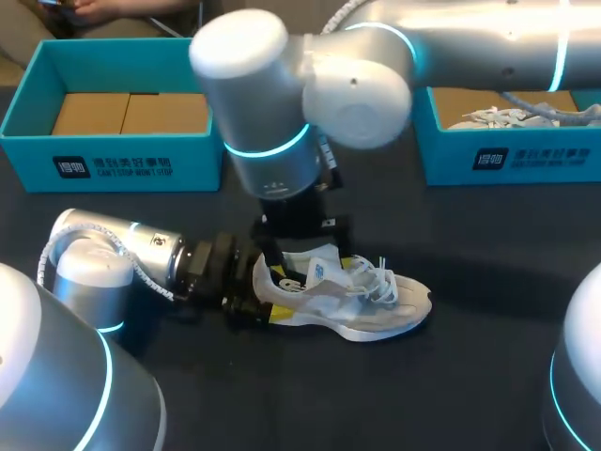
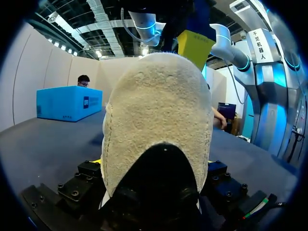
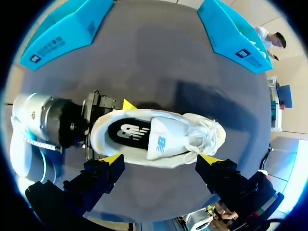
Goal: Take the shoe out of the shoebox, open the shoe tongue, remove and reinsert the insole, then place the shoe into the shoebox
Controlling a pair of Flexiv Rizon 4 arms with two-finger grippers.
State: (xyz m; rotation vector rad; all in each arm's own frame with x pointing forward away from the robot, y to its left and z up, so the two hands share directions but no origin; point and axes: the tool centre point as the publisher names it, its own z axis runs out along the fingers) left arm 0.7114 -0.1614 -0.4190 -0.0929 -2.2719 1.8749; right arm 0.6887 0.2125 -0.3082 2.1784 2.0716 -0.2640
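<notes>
Head view: the right arm (image 1: pixel 357 94) covers the right end of the left shoebox (image 1: pixel 113 164). The right shoebox (image 1: pixel 526 160) is cut by the picture's edge, and the second shoe (image 1: pixel 526 116) inside it shows only partly. Left wrist view: the heel of the shoe (image 2: pixel 159 120) masks much of the tabletop (image 2: pixel 53 139) ahead.

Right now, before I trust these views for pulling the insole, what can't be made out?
Head view: the right arm covers part of the far right shoebox and its contents.
Left wrist view: the shoe's heel fills the middle, hiding everything ahead of it.
Right wrist view: the tongue hides the insole's front.
</notes>
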